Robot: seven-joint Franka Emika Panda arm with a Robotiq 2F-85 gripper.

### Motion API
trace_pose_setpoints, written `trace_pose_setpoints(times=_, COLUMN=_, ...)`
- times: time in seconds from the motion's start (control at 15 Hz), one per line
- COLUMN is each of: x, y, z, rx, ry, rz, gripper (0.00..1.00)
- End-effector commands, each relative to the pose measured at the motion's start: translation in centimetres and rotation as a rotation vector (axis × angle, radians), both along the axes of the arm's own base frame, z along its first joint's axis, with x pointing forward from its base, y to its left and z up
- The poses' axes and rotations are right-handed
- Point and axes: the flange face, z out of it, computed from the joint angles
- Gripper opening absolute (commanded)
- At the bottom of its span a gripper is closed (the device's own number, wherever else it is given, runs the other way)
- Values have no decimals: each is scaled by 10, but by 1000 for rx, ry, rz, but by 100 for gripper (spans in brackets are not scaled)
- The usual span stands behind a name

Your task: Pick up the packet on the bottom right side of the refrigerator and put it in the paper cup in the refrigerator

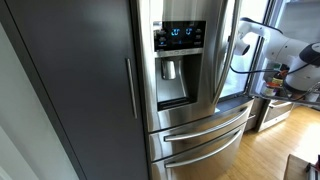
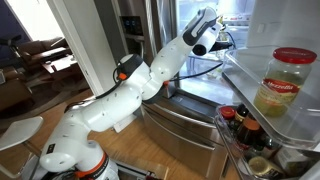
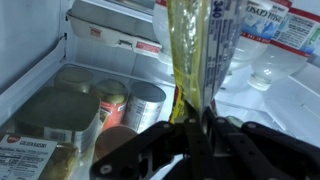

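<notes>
Wrist view shows your gripper (image 3: 200, 128) pinched tight on the packet (image 3: 205, 50), a yellowish sachet. Its near end is clamped between the jaws and the rest stands out ahead of them, blocking the middle of the picture. Holding it by one end leaves the free end to lead into a cup mouth, which is likely why you hold it that way. To one side of the jaws, tins (image 3: 140, 105) stand on a shelf. To the other side, beyond the packet, are water bottles (image 3: 262, 20). You have no paper cup I can pick out for certain. In an exterior view your arm (image 2: 160, 70) reaches into the open refrigerator (image 1: 190, 120), so the packet hangs in the air inside the compartment.
</notes>
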Motion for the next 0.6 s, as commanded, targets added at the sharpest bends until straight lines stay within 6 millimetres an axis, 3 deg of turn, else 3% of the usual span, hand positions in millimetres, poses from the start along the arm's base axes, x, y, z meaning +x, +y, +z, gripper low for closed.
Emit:
trace_pose_setpoints(times=0.0, x=1, y=-2, z=-3, rx=22, ry=-8, rz=-21, gripper=2)
trace_pose_setpoints(times=0.53, x=2, y=3, z=-14, rx=15, ry=51, rz=-49, gripper=2)
